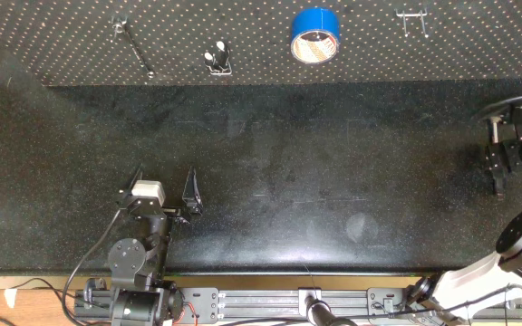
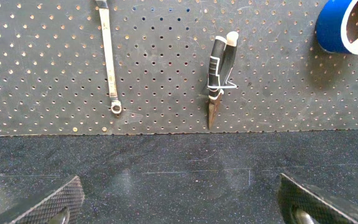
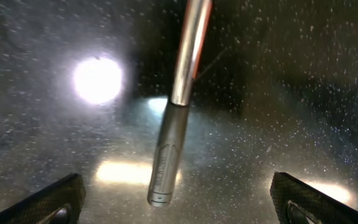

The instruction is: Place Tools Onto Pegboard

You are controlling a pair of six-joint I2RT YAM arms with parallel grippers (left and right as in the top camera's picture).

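Note:
A silver metal tool handle (image 3: 169, 124) with a thinner shaft lies on the dark table under my right gripper (image 3: 179, 205). That gripper hovers over it, open, one finger on each side and not touching it. In the top view the right gripper (image 1: 500, 161) is at the table's far right. My left gripper (image 1: 165, 188) stands open and empty near the front left, facing the pegboard (image 2: 42, 74). On the pegboard hang a wrench (image 2: 109, 56), black-handled pliers (image 2: 219, 68) and a blue tape roll (image 2: 344, 25).
An empty metal hook (image 1: 413, 20) sits on the pegboard at the upper right. The black table (image 1: 288, 163) stretches between the two arms. Bright light glare (image 3: 97, 79) reflects off the surface beside the tool.

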